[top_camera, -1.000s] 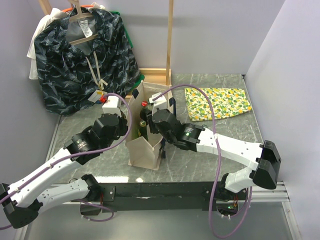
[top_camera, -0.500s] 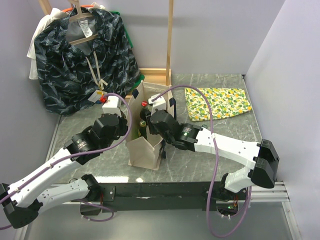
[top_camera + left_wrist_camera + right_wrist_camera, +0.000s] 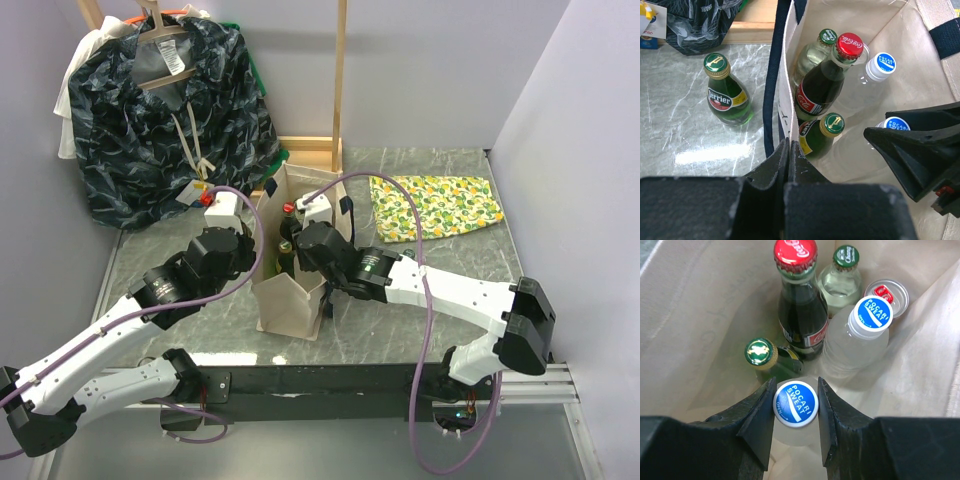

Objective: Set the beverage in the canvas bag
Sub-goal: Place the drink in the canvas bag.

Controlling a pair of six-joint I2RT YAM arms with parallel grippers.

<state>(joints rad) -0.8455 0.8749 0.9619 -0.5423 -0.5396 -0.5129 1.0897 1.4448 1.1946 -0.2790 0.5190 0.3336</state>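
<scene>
Grey marble table (image 3: 470,255), both arms reaching to the middle of it. Dark blue patterned garment (image 3: 170,120) hangs well beyond the left pincer, at the far left. Canvas bag (image 3: 290,300) stands upright between the two pincers, mouth open. Lemon-print cloth (image 3: 435,205) lies flat, well off to the right pincer's right.

Left pincer (image 3: 788,150): jaws closed tight on the bag's left rim, pinching the wall. Right pincer (image 3: 795,390): inside the bag mouth, jaws about a third apart and gripping a Pocari Sweat bottle (image 3: 795,403) just under its blue cap. That bottle is upright and inside the bag; can't tell if it sits on the bottom.

Ahead of the right pincer, all in the bag:
- second Pocari Sweat bottle (image 3: 871,315), ahead-right, near
- Coca-Cola bottle (image 3: 800,325), red cap, straight ahead
- Perrier bottle (image 3: 761,352), just ahead-left, close to the left finger
- clear bottle with green cap (image 3: 842,275), furthest ahead
- can (image 3: 887,292), far right, behind the second Pocari

One more Perrier bottle on the table (image 3: 726,95), outside the bag, ahead-left of the left pincer
</scene>
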